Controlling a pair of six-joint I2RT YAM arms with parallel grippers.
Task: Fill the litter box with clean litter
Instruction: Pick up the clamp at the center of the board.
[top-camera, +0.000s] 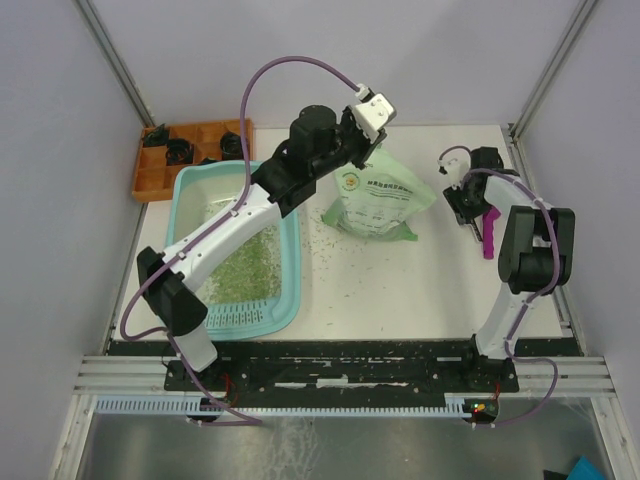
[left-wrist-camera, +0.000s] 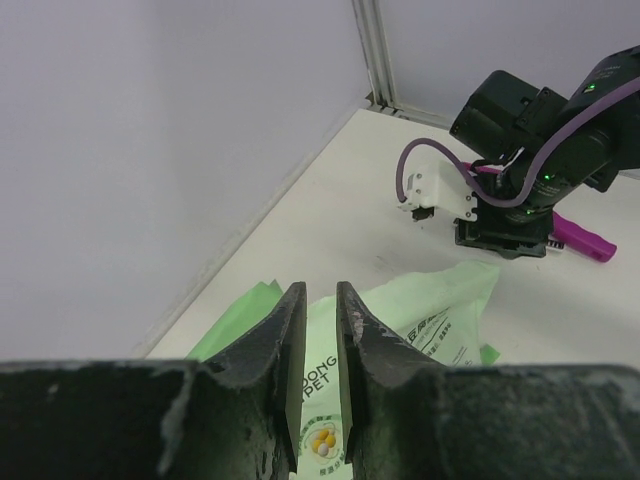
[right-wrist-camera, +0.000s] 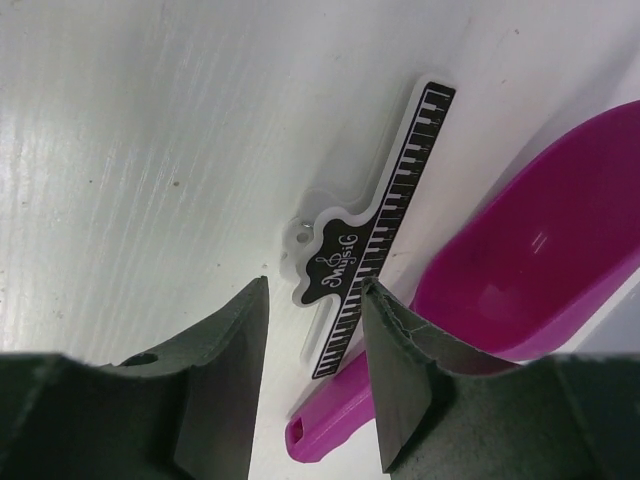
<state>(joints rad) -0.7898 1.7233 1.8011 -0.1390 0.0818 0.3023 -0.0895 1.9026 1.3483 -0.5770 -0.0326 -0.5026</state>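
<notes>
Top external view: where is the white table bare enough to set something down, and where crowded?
Barest white table: the near stretch between the light teal plastic litter box and the right arm's base, and the gap between the light green printed bag and the right gripper. Crowded: back-left, by the orange compartmented tray.

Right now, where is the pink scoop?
The magenta scoop lies on the table's right side in the top view. The right wrist view shows it beside a piano-key clip, close by the right gripper.
</notes>
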